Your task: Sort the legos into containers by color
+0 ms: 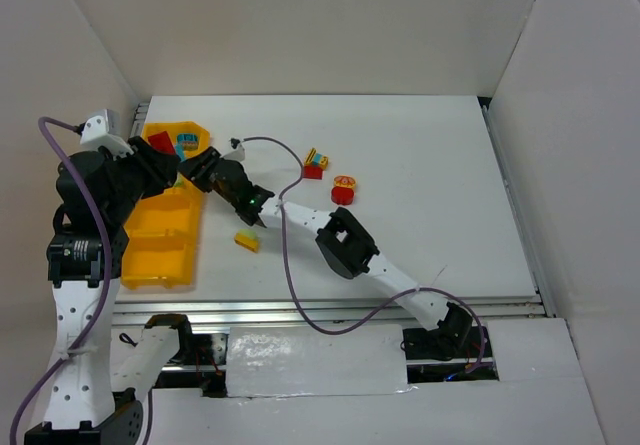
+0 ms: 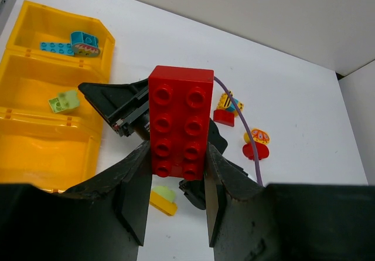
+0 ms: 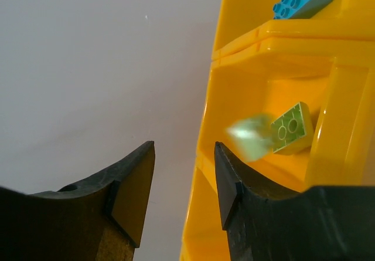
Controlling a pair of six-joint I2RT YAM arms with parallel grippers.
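My left gripper [image 2: 177, 155] is shut on a red two-by-four lego [image 2: 179, 120] and holds it above the tray's far end [image 1: 160, 143]. My right gripper [image 3: 183, 155] is open and empty over the right wall of the yellow-orange tray [image 3: 252, 56]; it also shows in the top view [image 1: 197, 171]. A blurred pale green lego [image 3: 251, 136] is in the air beside a green lego [image 3: 291, 129] lying in the second compartment. Teal legos [image 2: 73, 44] lie in the far compartment.
On the table lie a yellow lego with a pale green top [image 1: 246, 239], a red and yellow clump [image 1: 316, 162] and a round red and yellow piece [image 1: 344, 190]. The tray's two near compartments [image 1: 160, 250] hold nothing I can see. A purple cable [image 1: 290, 265] trails along the right arm.
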